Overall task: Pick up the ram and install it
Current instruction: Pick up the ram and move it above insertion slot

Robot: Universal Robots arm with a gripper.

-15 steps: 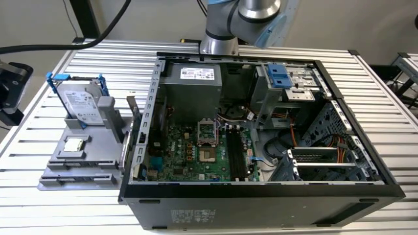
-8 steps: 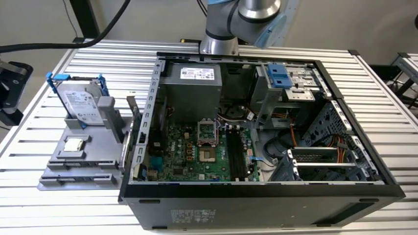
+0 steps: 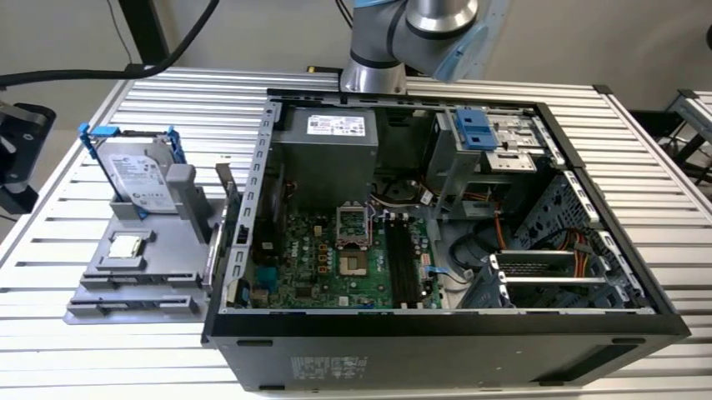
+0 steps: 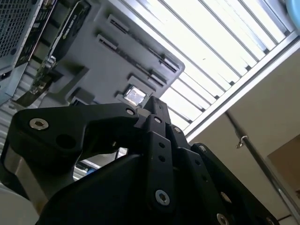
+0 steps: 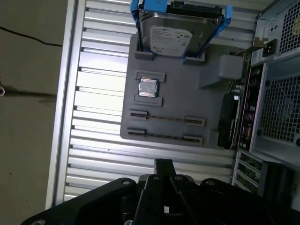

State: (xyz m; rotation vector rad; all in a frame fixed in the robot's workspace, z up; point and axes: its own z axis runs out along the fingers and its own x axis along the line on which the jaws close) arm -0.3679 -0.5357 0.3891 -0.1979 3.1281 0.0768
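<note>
Gripper clenched on nothing; you have open slatted tabletop between it and the ram along the fixture's edge.

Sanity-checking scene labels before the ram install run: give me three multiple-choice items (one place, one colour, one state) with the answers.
1. Where does the grey plastic fixture tray sit relative to the open black computer case?
A. At the exterior view's left of it
B. Inside it
C. At the exterior view's right of it

2. What colour is the plastic bracket round the upright silver hard drive?
A. Red
B. Blue
C. Yellow

3. What state is the black gripper in?
A. Shut on the hard drive
B. Shut, holding nothing
C. Shut on a cable

Answers:
1 A: the tray lies outside the case, on that side.
2 B: blue strips run along the drive's edges.
3 B: in the first wrist view its fingertips meet with nothing between them.
</note>
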